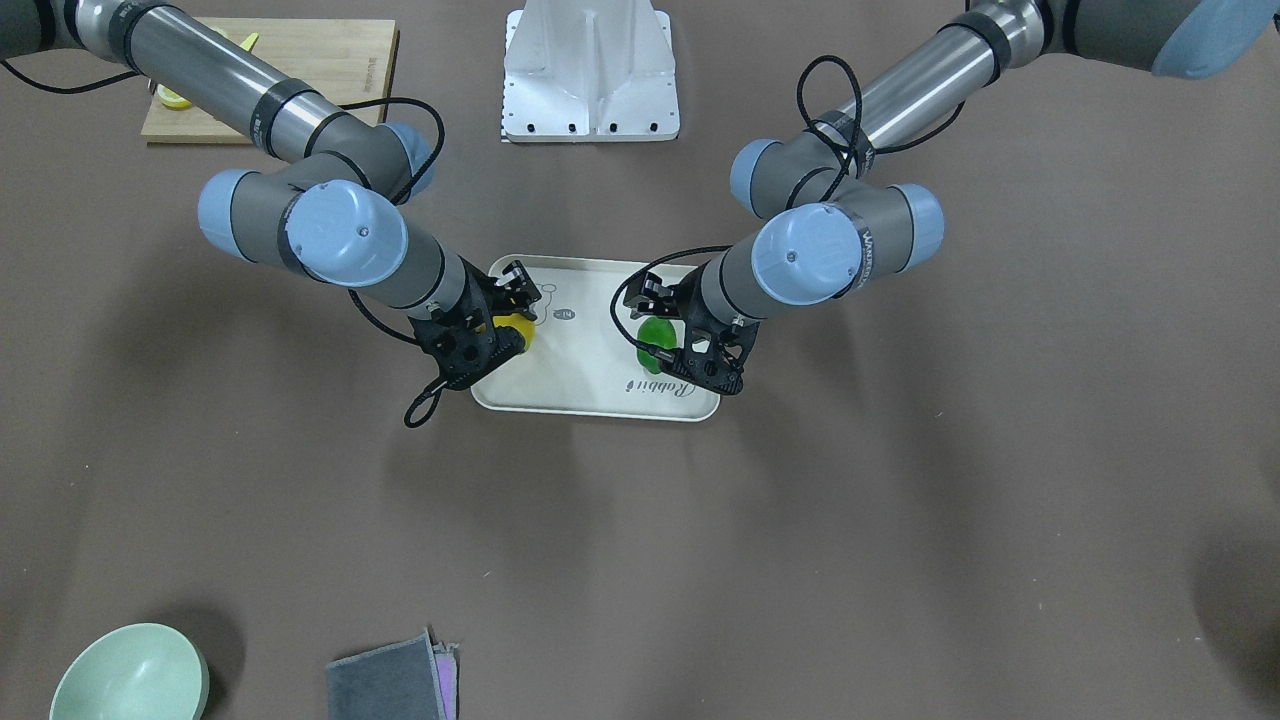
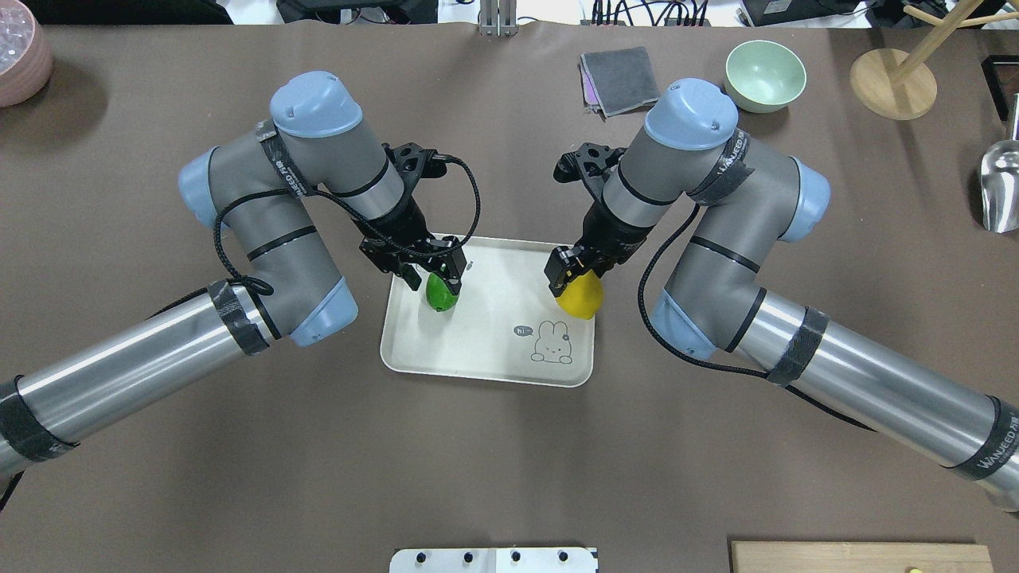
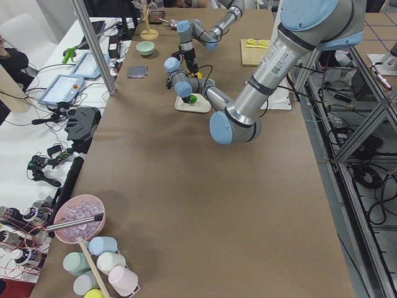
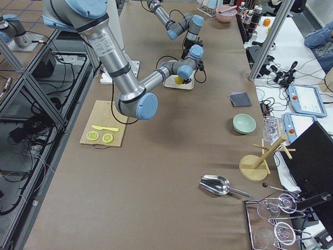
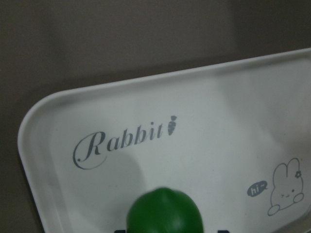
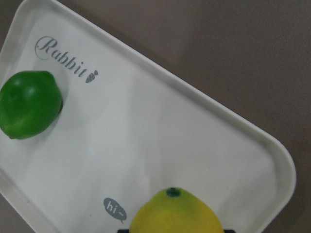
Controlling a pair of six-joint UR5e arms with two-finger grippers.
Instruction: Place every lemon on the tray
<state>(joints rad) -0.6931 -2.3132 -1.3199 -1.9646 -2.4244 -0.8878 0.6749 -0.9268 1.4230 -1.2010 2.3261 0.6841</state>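
The cream-white tray (image 2: 486, 338) with the rabbit print lies at the table's middle. My left gripper (image 2: 435, 278) is opening around the dark green lemon (image 2: 440, 294) on the tray's left part. My right gripper (image 2: 573, 277) is shut on the yellow lemon (image 2: 580, 298) over the tray's right edge. The left wrist view shows the green lemon (image 5: 164, 211) between the fingers, with the "Rabbit" script beyond. The right wrist view shows the yellow lemon (image 6: 176, 212) close below and the green one (image 6: 29, 104) across the tray (image 6: 194, 145). The green lemon rests on the tray; I cannot tell whether the yellow one touches it.
A wooden cutting board (image 1: 300, 60) with lemon slices lies behind my right arm. A grey cloth (image 2: 619, 70), a pale green bowl (image 2: 765, 76), a wooden stand (image 2: 892, 73) and a metal scoop (image 2: 999, 187) stand at the far right. A pink bowl (image 2: 20, 52) is at the far left.
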